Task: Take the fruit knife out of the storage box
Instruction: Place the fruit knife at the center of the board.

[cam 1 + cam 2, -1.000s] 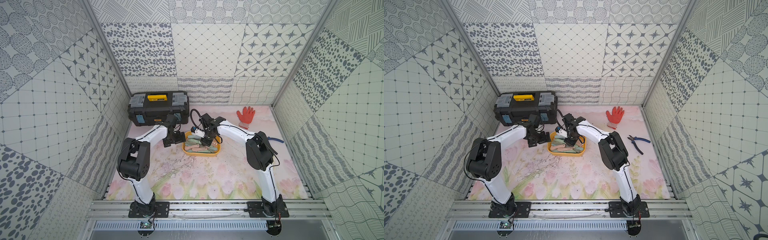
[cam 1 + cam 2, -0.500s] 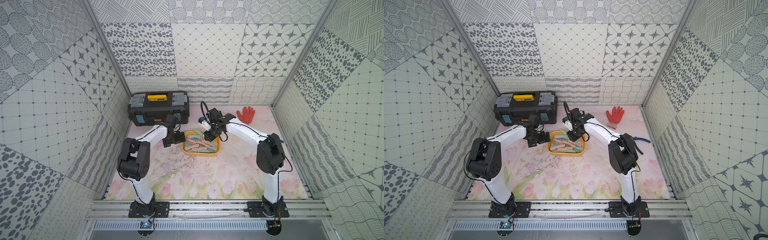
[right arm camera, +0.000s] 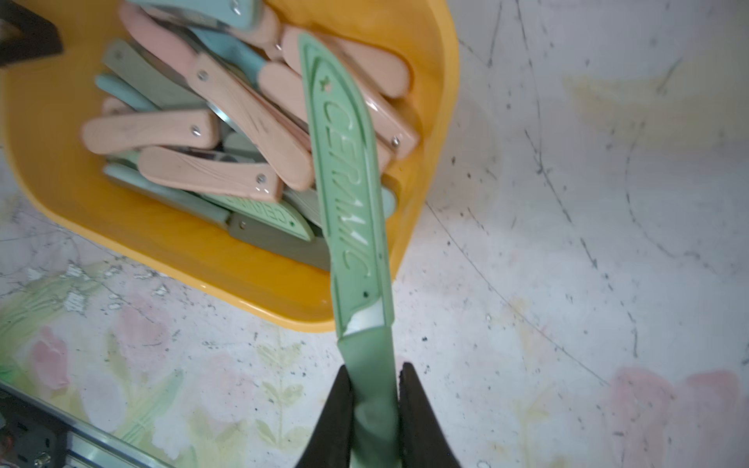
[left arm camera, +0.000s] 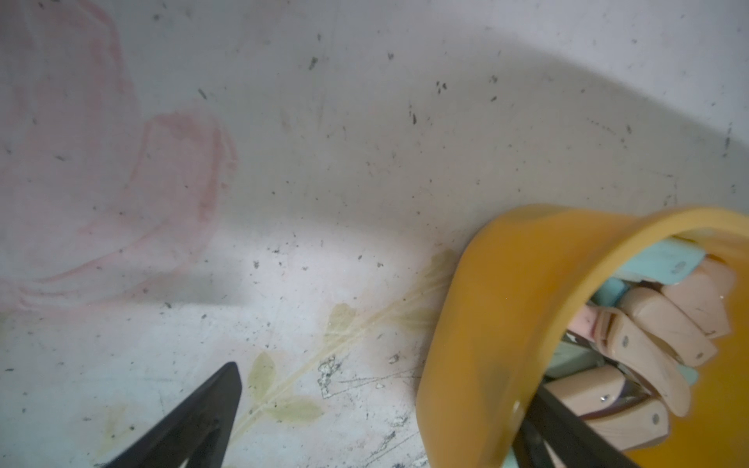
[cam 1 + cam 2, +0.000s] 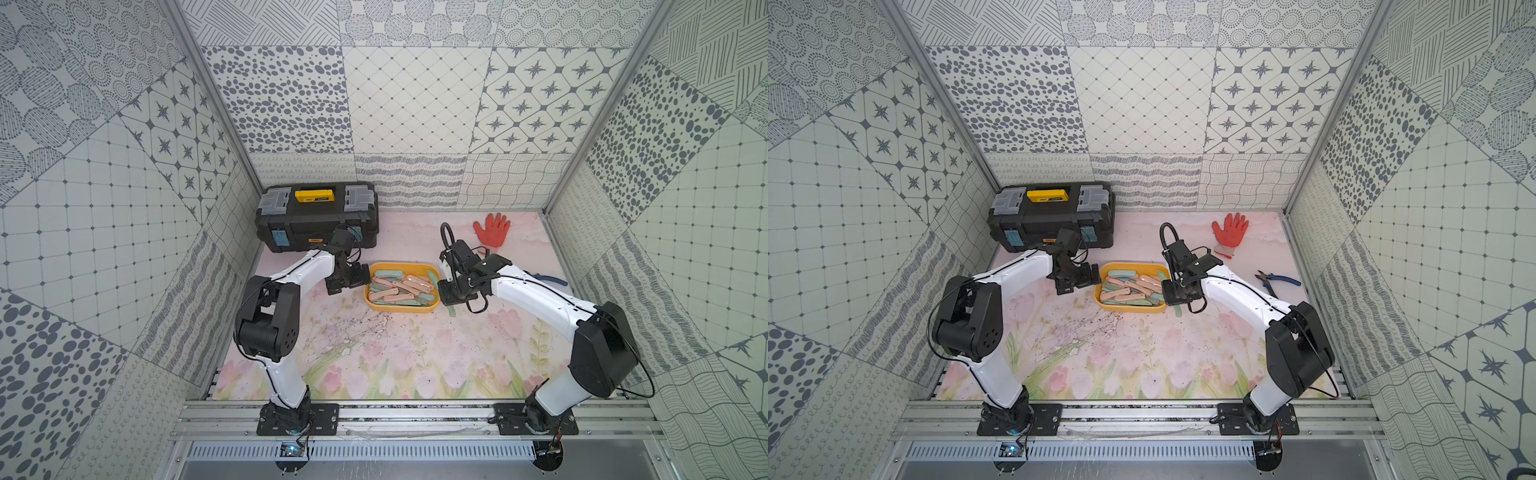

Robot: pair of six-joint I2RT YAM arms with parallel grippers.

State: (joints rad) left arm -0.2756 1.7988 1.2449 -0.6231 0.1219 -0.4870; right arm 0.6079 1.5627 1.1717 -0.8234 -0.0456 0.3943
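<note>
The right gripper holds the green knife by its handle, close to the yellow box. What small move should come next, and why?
Probably draw the right gripper a little farther from the storage box. It is shut on the handle of the green knife, but the sheathed blade hangs over the box's corner, so the knife is not yet clear. The open left gripper straddles the opposite wall.

1. A scuffed, tulip-printed surface (image 5: 395, 361) is seen.
2. A black toolbox (image 5: 316, 224) is set far left.
3. A yellow storage box (image 5: 401, 308) is placed centrally.
4. A red glove (image 5: 491, 228) is laid far right, with blue-handled pliers (image 5: 1277, 281) nearer.
</note>
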